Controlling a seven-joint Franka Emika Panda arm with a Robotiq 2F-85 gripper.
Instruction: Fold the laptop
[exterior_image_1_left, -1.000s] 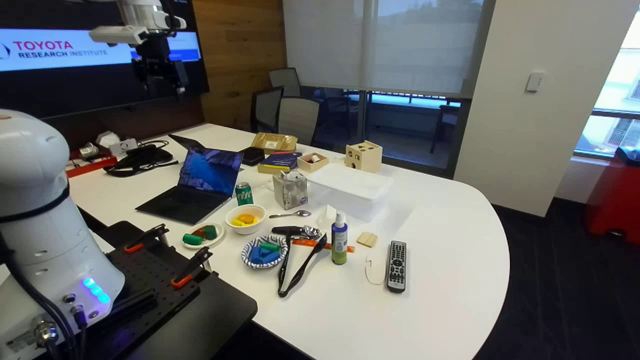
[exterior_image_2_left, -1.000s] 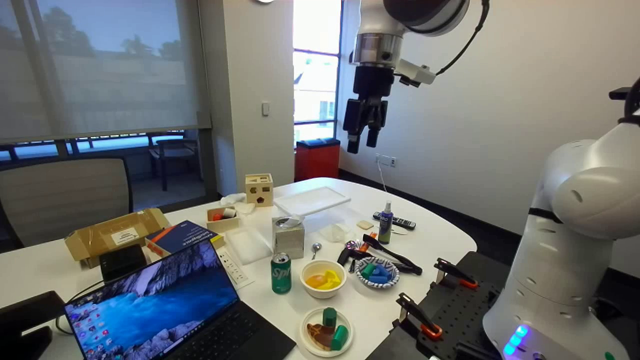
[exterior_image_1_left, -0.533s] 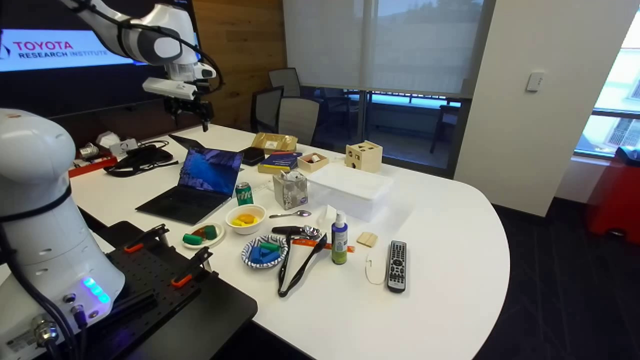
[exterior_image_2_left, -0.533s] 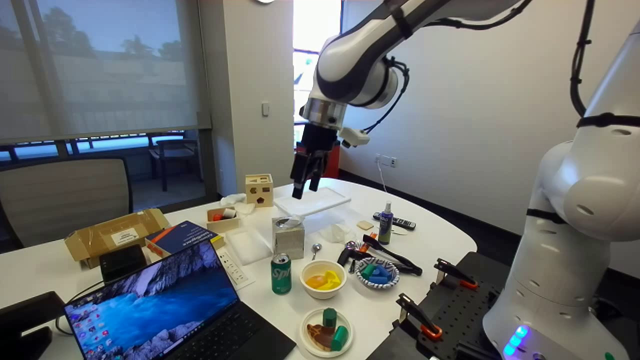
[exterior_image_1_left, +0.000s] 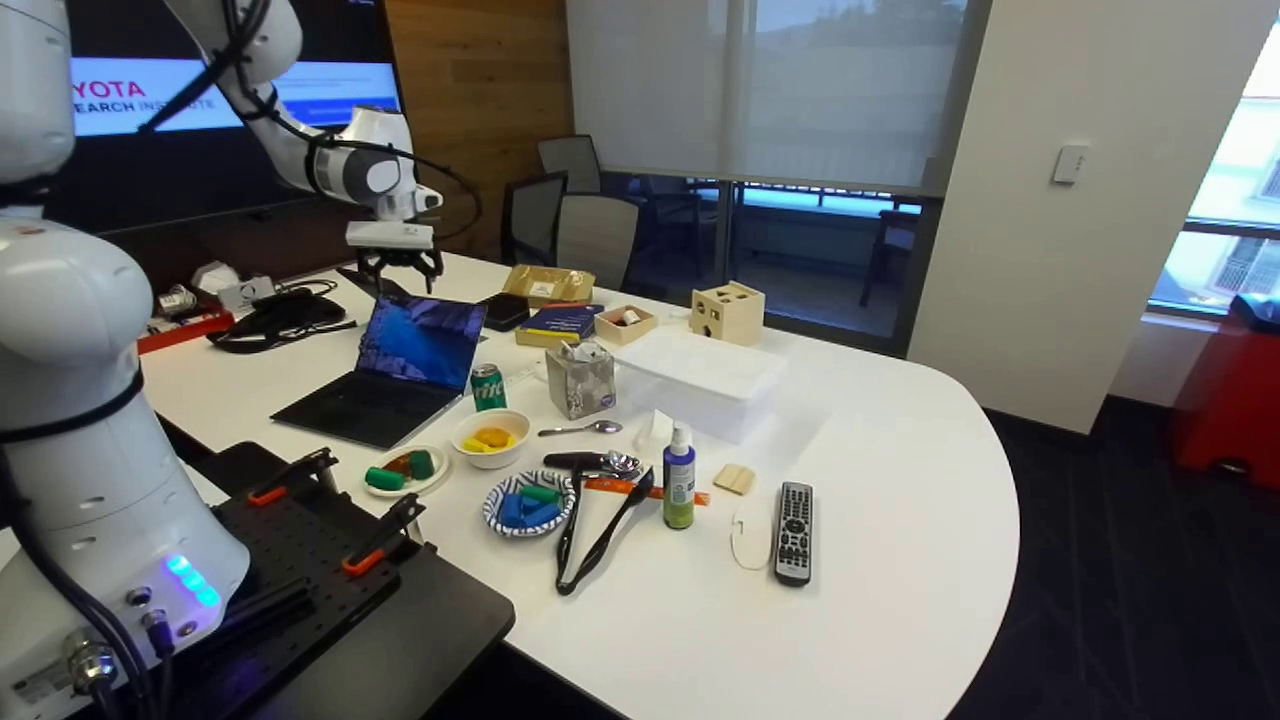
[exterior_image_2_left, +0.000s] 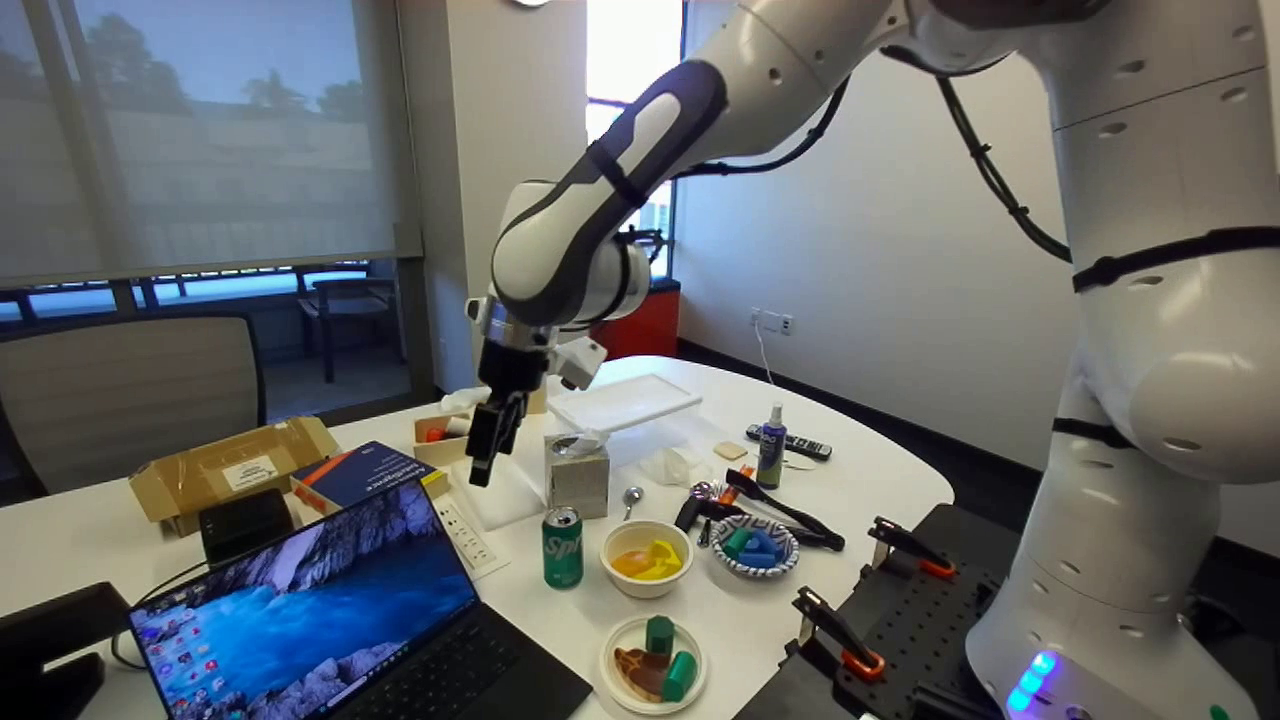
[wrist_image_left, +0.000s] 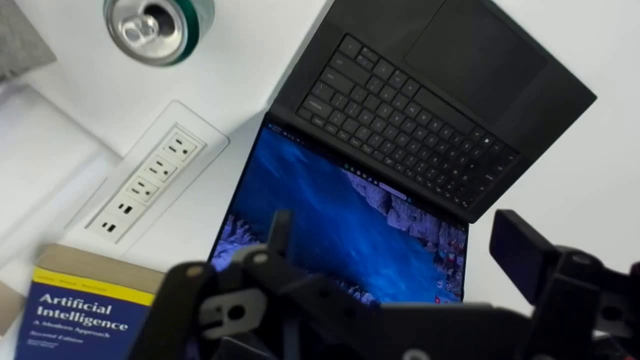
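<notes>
The dark grey laptop stands open on the white table, its lit blue screen raised and its keyboard flat. It shows in both exterior views (exterior_image_1_left: 421, 343) (exterior_image_2_left: 330, 610) and in the wrist view (wrist_image_left: 350, 240). My gripper (exterior_image_1_left: 404, 280) is open with nothing between its fingers. It hangs behind and above the top edge of the screen, apart from it as far as I can tell. It also shows in an exterior view (exterior_image_2_left: 490, 455). In the wrist view my gripper's (wrist_image_left: 392, 225) spread fingers frame the screen, and the gripper body hides the screen's top edge.
A green can (exterior_image_2_left: 562, 548) stands close beside the laptop. The blue book (wrist_image_left: 82, 320), a tissue box (exterior_image_2_left: 578, 480) and a black box (exterior_image_2_left: 246, 525) lie near the gripper's path. A bowl (exterior_image_1_left: 491, 440) and plate (exterior_image_1_left: 436, 478) sit at the laptop's front side. Power outlets (wrist_image_left: 145, 187) are set in the table.
My gripper has come down from high above the table and moved over to behind the laptop's screen, turning on the way. The laptop has not moved.
</notes>
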